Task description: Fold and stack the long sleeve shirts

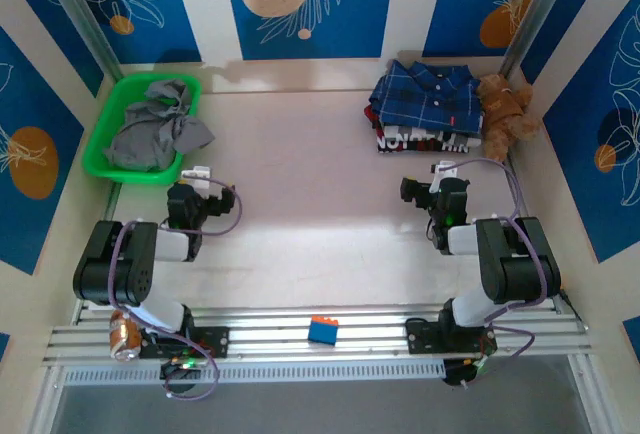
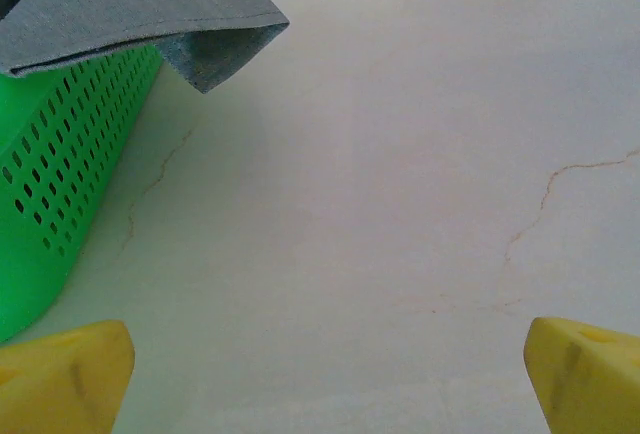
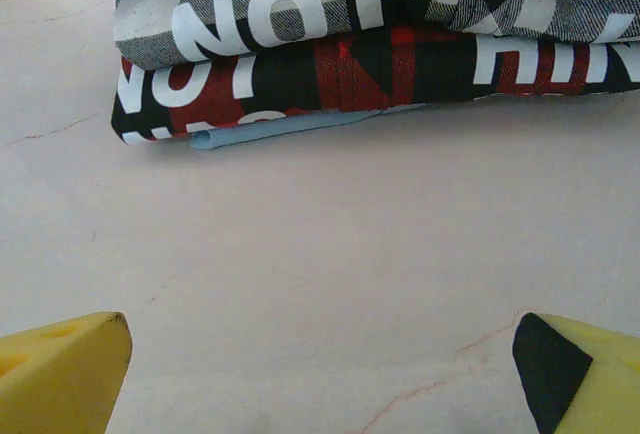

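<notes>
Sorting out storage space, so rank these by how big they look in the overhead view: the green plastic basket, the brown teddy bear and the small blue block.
1. Green plastic basket, clearly largest.
2. Brown plush teddy bear.
3. Small blue block, smallest.

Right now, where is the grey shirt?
In the top view the grey shirt lies crumpled in the green basket at the far left, just beyond the left gripper.

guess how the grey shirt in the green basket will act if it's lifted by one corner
The grey shirt is probably floppy: it lies crumpled, and a flap droops over the green basket rim. Lifted by a corner, it would likely unfurl and hang long. It may catch on the rim and tug the basket.
</notes>
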Robot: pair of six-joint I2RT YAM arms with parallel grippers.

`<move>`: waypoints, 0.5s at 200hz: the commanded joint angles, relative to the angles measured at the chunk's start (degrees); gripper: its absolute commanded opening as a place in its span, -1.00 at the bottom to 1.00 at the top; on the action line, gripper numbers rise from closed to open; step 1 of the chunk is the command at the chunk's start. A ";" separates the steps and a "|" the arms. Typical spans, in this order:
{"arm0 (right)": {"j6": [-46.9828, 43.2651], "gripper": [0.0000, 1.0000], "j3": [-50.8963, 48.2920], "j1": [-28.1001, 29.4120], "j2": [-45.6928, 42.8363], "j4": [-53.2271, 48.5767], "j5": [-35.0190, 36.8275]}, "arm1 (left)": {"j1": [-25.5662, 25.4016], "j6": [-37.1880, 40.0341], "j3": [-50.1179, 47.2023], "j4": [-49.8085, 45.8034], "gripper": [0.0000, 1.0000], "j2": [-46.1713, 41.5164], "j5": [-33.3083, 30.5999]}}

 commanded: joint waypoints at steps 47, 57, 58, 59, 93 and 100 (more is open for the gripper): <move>-0.97 0.98 0.73 -0.01 -0.75 2.37 -0.07 | -0.24 0.90 0.68 0.92 1.00 -0.12 -0.85; -0.97 0.98 0.74 -0.01 -0.74 2.37 -0.07 | -0.31 0.90 0.65 0.95 1.00 -0.13 -0.85; -0.97 0.98 0.74 0.00 -0.75 2.33 -0.04 | -0.31 0.90 0.65 0.96 1.00 -0.13 -0.85; -0.97 0.98 0.74 0.00 -0.75 2.36 -0.07 | -0.31 0.90 0.65 0.96 1.00 -0.13 -0.85; -0.97 0.98 0.70 -0.01 -0.75 2.38 -0.06 | -0.26 0.90 0.67 0.84 1.00 -0.13 -0.85; -0.97 0.98 0.70 0.00 -0.75 2.39 -0.08 | -0.25 0.89 0.65 0.79 1.00 -0.13 -0.86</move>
